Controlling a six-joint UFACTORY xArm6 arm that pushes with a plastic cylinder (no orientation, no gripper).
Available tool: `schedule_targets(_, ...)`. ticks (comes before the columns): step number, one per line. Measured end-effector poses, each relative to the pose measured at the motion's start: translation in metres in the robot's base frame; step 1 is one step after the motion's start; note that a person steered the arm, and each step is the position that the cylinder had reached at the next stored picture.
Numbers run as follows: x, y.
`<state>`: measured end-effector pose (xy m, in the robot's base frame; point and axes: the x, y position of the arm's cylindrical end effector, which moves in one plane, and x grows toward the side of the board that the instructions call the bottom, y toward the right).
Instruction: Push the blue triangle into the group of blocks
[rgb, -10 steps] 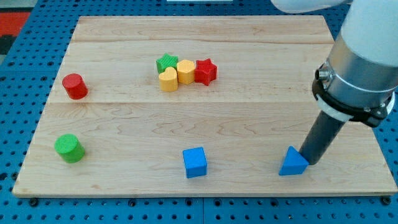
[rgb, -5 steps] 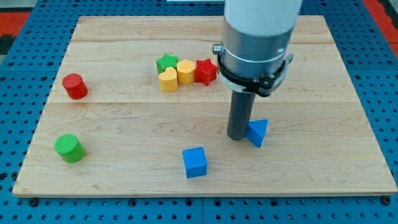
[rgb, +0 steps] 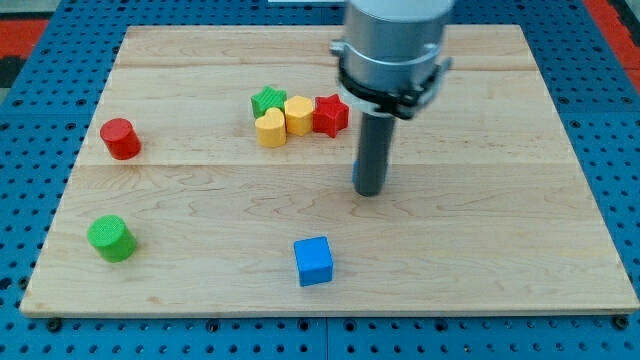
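Up and leftward since before: my tip (rgb: 369, 192) and the blue triangle (rgb: 355, 176).
Rod hides most of it; its pointing and long axis are unreadable; no gripper fitted.

Single view, raised front angle, looking down across whole wooden board (rgb: 560, 130), moderately near

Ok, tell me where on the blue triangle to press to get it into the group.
No gripping, only pushing. The blue triangle is mostly hidden behind the rod above my tip, just a sliver showing. Probably press its lower-right side, since the red star and its group lie up-left.
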<state>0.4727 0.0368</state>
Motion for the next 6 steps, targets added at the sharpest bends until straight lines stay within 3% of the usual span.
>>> schedule_targets(1,0.035,0.036)
schedule_targets(2,-0.001,0.043)
schedule_targets(3,-0.033,0.018)
schedule_targets(4,-0.036,-0.024)
schedule_targets(5,-0.036,-0.064)
schedule_targets(6,-0.002,-0.06)
